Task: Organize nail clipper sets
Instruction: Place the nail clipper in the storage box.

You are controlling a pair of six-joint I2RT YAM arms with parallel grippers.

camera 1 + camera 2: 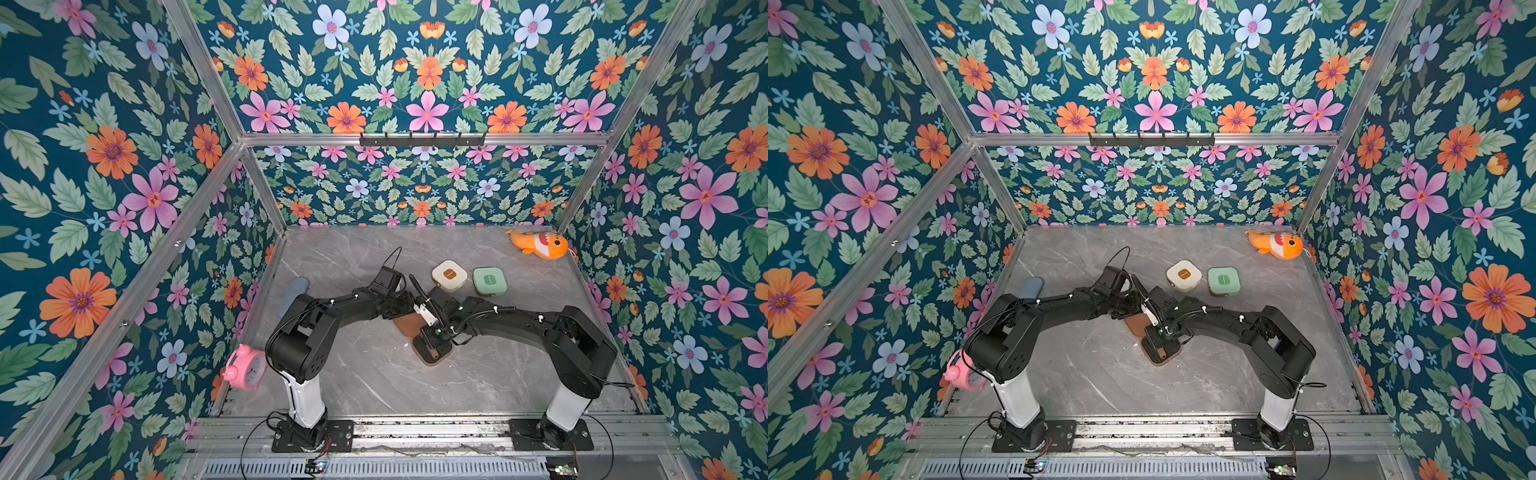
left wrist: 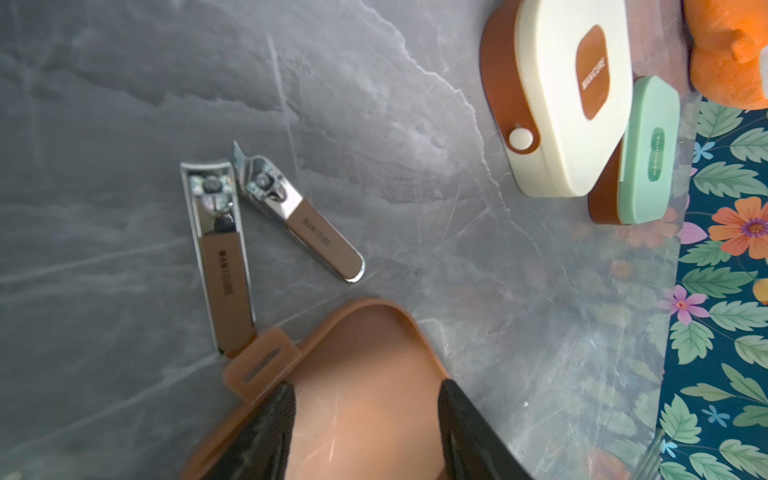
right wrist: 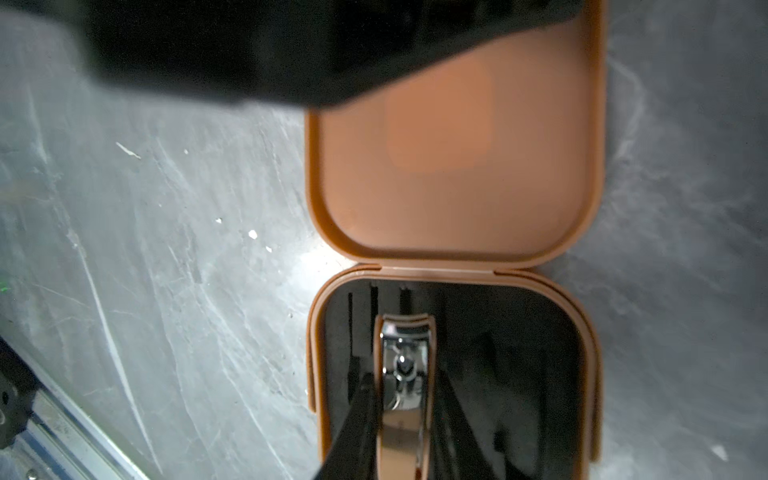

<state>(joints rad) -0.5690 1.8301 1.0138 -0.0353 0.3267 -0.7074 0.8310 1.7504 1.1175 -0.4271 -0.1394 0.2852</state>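
The right end effector (image 3: 405, 388), grasping a clipper (image 3: 405, 353), should lower it level into the black tray (image 3: 503, 353) at the lower middle of the frame.

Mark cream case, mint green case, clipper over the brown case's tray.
cream case (image 1: 449, 274): in a top view, brown label at lid centre.
mint green case (image 1: 489, 280): in a top view, green label at lid centre.
nail clipper (image 3: 404, 382): right wrist view, chrome body by the pivot pin.
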